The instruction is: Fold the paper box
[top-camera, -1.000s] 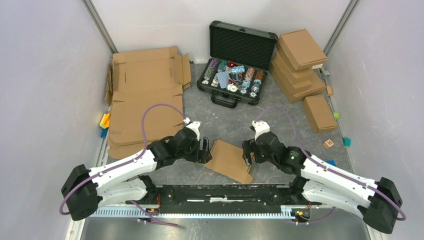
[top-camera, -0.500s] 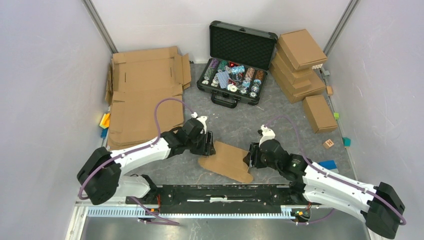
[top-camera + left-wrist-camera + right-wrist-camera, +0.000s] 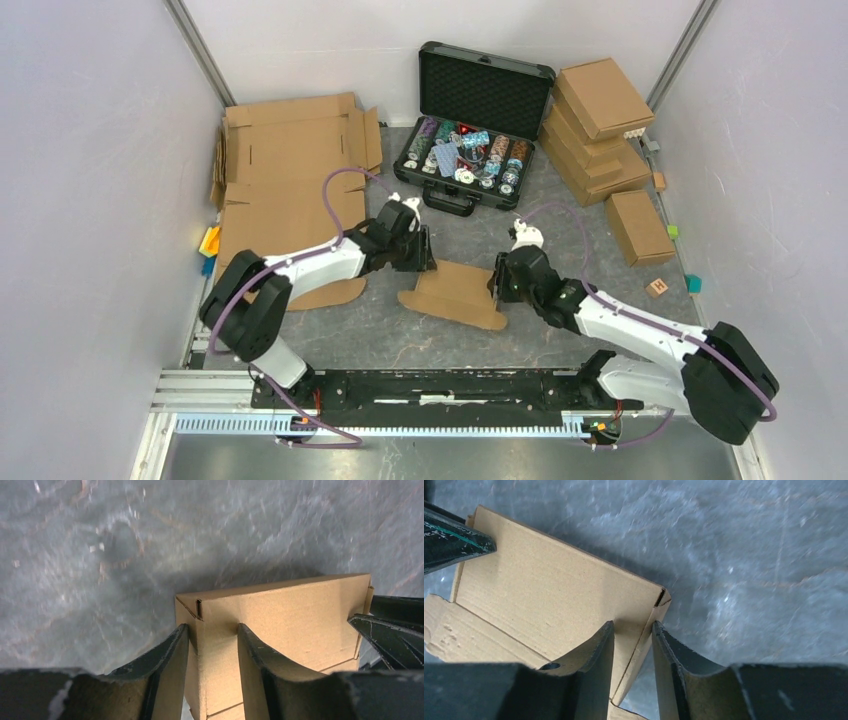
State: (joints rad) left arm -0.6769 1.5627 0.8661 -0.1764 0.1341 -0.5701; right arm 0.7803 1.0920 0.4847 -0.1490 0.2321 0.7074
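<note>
Gray bench (image 3: 400, 335) carrying paper box (image 3: 455, 292) at ctr, open blk case (image 3: 462, 160) sitting at back, cardboard sheets (image 3: 290, 170) lying left, boxes (image 3: 598, 130) sitting stacked right

The paper box (image 3: 455, 292) sits mid-table, nearer the front edge, with the left gripper (image 3: 428, 255) at its left end and the right gripper (image 3: 497, 283) at its right end. Behind it, by the back edge, stands an open case (image 3: 485, 90). Cardboard sheets (image 3: 285, 190) lie along the left edge, and stacked boxes (image 3: 600, 125) fill the back right corner.

Base of paper box (image 3: 300, 620) cut off at bottom of both wrist views; black case (image 3: 485, 95) contents too small to tell
</note>
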